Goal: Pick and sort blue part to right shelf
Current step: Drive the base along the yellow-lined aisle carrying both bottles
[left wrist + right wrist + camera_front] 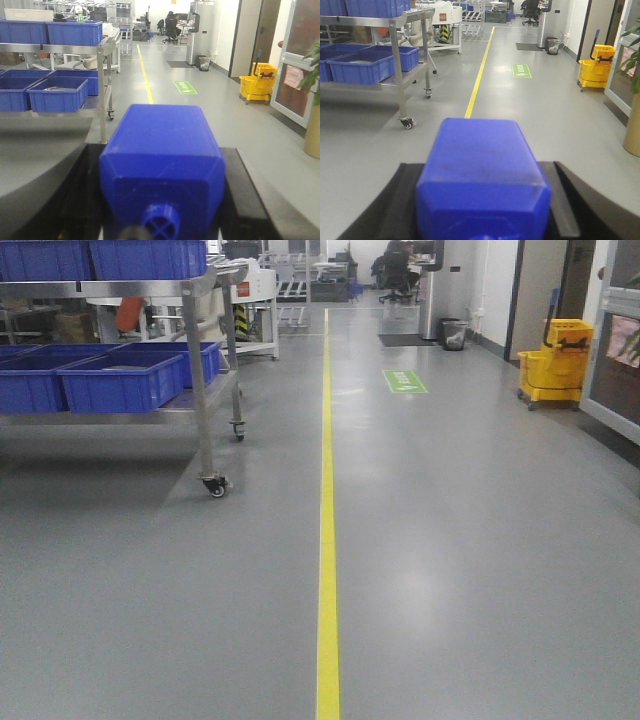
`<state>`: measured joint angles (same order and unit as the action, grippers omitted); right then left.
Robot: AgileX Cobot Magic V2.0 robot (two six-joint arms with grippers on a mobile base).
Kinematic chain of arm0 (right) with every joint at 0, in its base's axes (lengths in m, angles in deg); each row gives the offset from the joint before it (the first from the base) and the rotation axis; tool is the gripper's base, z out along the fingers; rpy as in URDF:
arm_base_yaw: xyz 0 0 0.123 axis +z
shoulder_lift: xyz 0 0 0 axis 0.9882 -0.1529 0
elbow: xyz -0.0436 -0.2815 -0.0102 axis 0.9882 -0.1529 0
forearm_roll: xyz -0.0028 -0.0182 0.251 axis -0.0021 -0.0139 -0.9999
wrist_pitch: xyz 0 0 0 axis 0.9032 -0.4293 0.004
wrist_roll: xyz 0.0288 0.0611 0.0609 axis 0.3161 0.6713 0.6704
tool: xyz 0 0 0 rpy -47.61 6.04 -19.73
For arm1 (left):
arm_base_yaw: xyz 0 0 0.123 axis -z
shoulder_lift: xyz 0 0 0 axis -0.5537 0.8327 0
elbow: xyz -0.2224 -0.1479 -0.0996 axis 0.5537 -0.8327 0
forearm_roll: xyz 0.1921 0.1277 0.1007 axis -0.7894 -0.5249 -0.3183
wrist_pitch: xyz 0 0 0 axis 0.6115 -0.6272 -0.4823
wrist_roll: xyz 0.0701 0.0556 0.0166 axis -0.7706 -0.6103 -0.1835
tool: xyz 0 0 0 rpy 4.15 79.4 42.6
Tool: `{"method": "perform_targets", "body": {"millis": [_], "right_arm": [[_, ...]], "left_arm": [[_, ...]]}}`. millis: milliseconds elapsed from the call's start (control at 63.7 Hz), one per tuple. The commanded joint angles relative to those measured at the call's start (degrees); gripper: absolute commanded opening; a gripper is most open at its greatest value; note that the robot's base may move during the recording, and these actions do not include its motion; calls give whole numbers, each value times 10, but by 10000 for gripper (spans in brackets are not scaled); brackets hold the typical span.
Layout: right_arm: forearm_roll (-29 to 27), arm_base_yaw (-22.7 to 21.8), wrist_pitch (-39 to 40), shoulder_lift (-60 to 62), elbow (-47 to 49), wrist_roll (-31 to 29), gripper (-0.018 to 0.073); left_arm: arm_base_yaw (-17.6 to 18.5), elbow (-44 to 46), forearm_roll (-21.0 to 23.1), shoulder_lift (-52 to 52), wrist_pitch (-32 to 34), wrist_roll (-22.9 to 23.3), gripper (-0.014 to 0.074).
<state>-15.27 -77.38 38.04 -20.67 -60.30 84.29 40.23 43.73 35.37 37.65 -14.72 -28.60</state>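
The left end effector (162, 146) grips a blue part (162, 170). Its black fingers (85, 190) are spread wide against the part's two sides, and the cap (161, 222) points toward the wrist. The right end effector (479, 164) clamps a second blue part (480, 170) the same way. Ahead and left of both stands a shelf (401, 65) with blue bins (362, 70). A yellow line (328, 540) runs ahead.

Grey floor (480, 570) with yellow line (327, 540), green floor sign (404, 381), yellow mop bucket (553, 365), blue bins (120, 383) on wheeled steel rack (196, 370).
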Motion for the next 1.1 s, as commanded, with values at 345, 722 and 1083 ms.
{"method": "perform_targets", "body": {"millis": [345, 722, 1083], "right_arm": [[5, -1, 51, -4, 18, -3, 396], [5, -1, 51, -4, 18, -3, 396], [5, -1, 51, -4, 18, -3, 396]], "left_arm": [[3, 16, 3, 6, 51, 0, 386], [3, 16, 3, 6, 51, 0, 386], [3, 16, 3, 6, 51, 0, 386]]}}
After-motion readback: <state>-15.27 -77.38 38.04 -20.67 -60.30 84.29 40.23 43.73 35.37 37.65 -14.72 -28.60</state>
